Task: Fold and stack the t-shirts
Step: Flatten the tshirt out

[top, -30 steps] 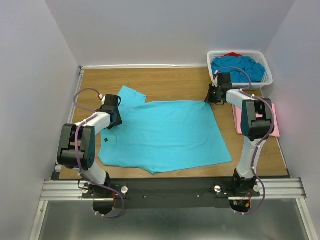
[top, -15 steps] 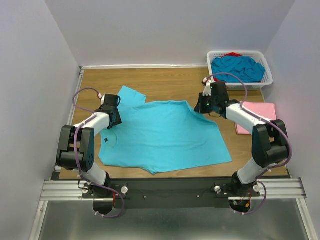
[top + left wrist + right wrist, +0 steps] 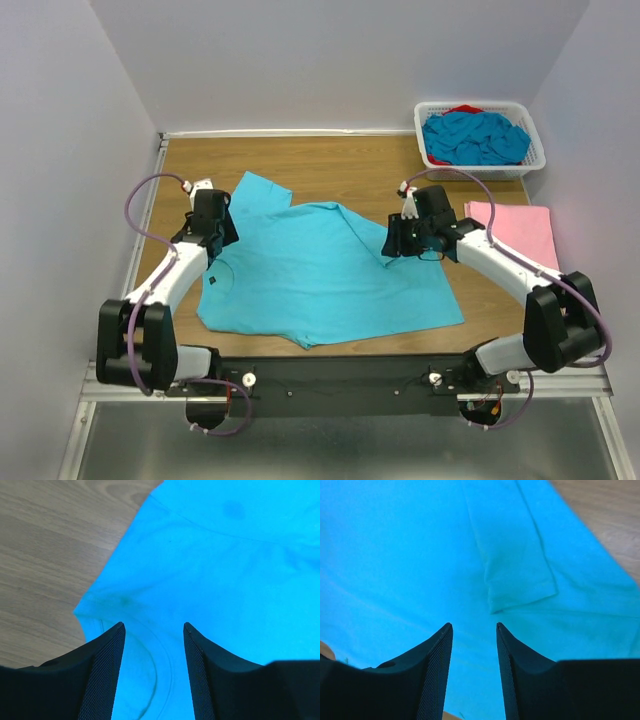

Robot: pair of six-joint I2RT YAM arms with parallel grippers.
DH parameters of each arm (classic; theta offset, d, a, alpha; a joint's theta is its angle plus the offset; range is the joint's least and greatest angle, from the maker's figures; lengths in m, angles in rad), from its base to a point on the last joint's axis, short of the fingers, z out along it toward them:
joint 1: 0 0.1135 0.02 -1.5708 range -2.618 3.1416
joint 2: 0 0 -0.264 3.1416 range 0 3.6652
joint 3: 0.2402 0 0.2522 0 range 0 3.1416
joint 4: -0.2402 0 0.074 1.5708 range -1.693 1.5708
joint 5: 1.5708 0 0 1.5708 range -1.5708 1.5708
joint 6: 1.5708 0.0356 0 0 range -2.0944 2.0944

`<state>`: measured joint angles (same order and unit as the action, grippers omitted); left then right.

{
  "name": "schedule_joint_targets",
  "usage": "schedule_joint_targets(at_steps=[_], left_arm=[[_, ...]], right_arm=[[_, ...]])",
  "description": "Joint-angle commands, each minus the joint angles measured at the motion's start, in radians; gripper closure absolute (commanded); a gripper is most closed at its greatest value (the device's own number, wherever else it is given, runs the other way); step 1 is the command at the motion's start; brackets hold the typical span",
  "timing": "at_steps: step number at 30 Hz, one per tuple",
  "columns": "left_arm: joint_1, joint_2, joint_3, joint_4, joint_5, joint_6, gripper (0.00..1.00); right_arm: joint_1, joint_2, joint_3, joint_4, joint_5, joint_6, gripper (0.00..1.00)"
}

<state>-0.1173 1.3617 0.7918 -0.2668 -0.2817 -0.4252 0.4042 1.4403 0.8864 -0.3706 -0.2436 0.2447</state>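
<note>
On the table (image 3: 340,165) a turquoise shirt (image 3: 320,275) lies spread, collar to the left, its far right corner turned inward over the body. Folding looks barely begun. The left pincer (image 3: 152,626) hangs over the collar edge and the right pincer (image 3: 473,625) just short of the turned flap, both with fingers apart and gripping nothing. Next, each should pinch an edge and carry it toward the middle. Bare wood lies along the far side. A pink shirt (image 3: 520,228) rests folded at the right, near the basket (image 3: 536,158) holding more shirts (image 3: 475,135).
</note>
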Motion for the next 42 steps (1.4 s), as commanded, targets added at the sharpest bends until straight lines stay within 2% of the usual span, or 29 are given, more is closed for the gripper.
schedule_joint_targets(at_steps=[1, 5, 11, 16, 22, 42], left_arm=[[0.004, -0.136, -0.032, 0.06, 0.038, 0.026, 0.42], [0.004, -0.21, -0.08, 0.089, 0.047, 0.039, 0.42], [0.004, -0.196, -0.075, 0.101, 0.067, 0.042, 0.42], [0.004, -0.162, -0.062, 0.107, 0.075, 0.043, 0.42], [0.004, -0.148, -0.059, 0.107, 0.075, 0.046, 0.41], [0.004, -0.144, -0.059, 0.107, 0.078, 0.049, 0.41]], right_arm=[[-0.004, -0.009, 0.045, -0.031, 0.128, 0.063, 0.53], [-0.047, 0.054, 0.056, -0.015, 0.193, 0.119, 0.56], [-0.122, 0.137, 0.028, 0.07, 0.1, 0.134, 0.61], [-0.127, 0.183, 0.014, 0.12, 0.035, 0.131, 0.64], [-0.127, 0.227, -0.003, 0.137, 0.027, 0.139, 0.64], [-0.127, 0.169, -0.009, 0.139, 0.145, 0.102, 0.6]])
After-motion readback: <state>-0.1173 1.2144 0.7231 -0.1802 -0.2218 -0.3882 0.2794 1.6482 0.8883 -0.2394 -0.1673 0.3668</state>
